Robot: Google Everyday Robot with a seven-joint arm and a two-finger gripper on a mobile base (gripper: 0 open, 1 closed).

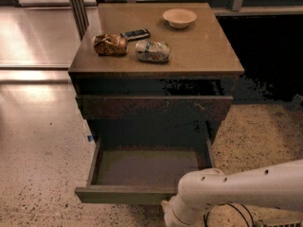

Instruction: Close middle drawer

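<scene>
The middle drawer [137, 167] is pulled far out of the cabinet, so its olive-grey floor shows. Its dark front panel [123, 194] faces me at the bottom of the view. My white arm [236, 188] comes in from the right edge. It bends down in front of the right end of that front panel. The gripper sits at the arm's end, below the bottom edge of the view, so it does not show. Above the open drawer, a reddish-brown drawer front [154, 107] with pale scratches stands slightly out.
On the cabinet top [208, 56] lie a pale bowl [179, 17], a brown snack bag [110, 44], a crumpled pale packet [152, 51] and a dark flat device [135, 34]. Speckled floor surrounds the cabinet. A dark cable [232, 212] hangs under the arm.
</scene>
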